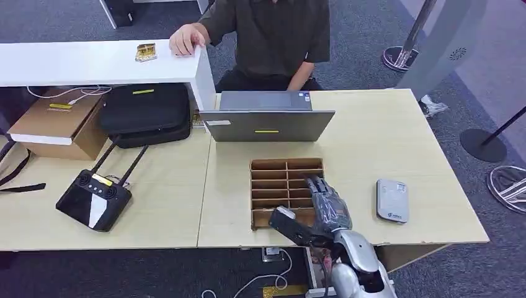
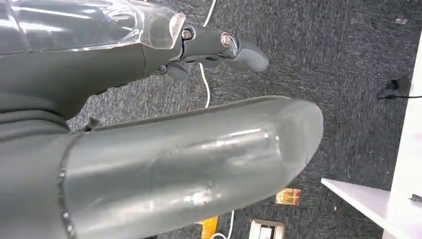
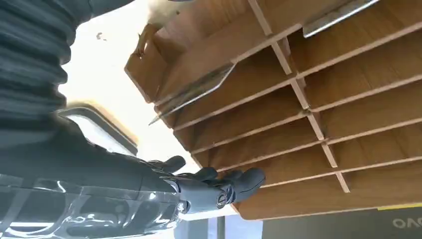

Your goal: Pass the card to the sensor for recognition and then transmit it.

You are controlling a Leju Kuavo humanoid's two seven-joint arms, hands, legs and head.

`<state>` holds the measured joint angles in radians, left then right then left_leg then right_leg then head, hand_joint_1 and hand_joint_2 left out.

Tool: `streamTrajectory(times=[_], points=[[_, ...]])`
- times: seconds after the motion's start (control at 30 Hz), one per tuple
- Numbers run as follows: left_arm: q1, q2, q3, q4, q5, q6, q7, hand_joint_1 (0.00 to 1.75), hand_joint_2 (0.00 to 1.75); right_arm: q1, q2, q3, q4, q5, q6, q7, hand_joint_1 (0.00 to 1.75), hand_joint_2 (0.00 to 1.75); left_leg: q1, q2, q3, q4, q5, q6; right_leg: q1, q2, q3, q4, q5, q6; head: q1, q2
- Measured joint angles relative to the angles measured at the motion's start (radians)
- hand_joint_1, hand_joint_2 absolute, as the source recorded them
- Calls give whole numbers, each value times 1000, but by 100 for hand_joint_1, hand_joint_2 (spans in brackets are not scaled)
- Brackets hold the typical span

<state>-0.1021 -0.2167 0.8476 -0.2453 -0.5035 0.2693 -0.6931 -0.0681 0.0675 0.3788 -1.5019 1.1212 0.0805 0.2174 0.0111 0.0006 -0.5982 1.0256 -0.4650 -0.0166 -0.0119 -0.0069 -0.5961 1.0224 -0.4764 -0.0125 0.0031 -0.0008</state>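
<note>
1. a thin grey card [image 3: 191, 94] stands on edge in one slot of the wooden card rack [image 1: 273, 184], seen from the right wrist view; a second thin grey edge [image 3: 338, 17] sits in a slot further along, probably another card, though the angle is too steep to be sure.
2. the right hand [image 1: 325, 208] hovers over the rack's right column of slots, near the front edge of the desk [image 1: 384, 143]; its dark fingers [image 3: 234, 181] are stretched forward and hold nothing.
3. the sensor [image 1: 392, 200], a small grey flat device, lies on the desk to the right of the rack, apart from the hand.
4. the left hand [image 2: 214, 47] hangs over dark carpet [image 2: 348, 74] in its wrist view, fingers spread open with nothing in them.
5. behind the rack stands a grey laptop [image 1: 267, 118], and a person [image 1: 273, 37] sits beyond it with a hand on the white counter [image 1: 74, 62].
6. on the desk's left part lie a black remote controller [image 1: 93, 198], a black bag [image 1: 146, 112] and a cardboard box [image 1: 59, 121].
</note>
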Motion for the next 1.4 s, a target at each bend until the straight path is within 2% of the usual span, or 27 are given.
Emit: streamTrajectory(times=[0.4,0.83,0.87,0.9,0.93,1.4], points=[[7,0,18,0,7,6,-1,0,0,66,-27,-5,-87,13,-5,1,0,175,0,0,0,0,0,0,0,0,0,0,0,0,0,0],[7,0,19,-1,-8,-1,-1,0,0,90,-29,-9,-97,-2,-4,11,0,175,0,0,0,0,0,0,0,0,0,0,0,0,0,0],[7,0,19,-2,-10,-2,-1,0,0,90,-29,-9,-97,-3,-4,11,38,175,0,0,0,0,0,0,0,0,0,0,0,0,0,0],[7,0,19,-2,-11,-2,-1,0,0,90,-29,-9,-97,-7,-3,11,150,175,0,0,0,0,0,0,0,0,0,0,0,0,0,0],[7,0,19,-2,-12,-2,-1,0,0,90,-29,-9,-97,-11,-3,11,175,175,0,0,0,0,0,0,0,0,0,0,0,0,0,0],[4,0,19,-2,-22,-7,-1,0,0,87,-28,-11,-91,-32,-7,-5,173,175,0,0,0,0,0,0,0,0,0,0,0,0,0,0]])
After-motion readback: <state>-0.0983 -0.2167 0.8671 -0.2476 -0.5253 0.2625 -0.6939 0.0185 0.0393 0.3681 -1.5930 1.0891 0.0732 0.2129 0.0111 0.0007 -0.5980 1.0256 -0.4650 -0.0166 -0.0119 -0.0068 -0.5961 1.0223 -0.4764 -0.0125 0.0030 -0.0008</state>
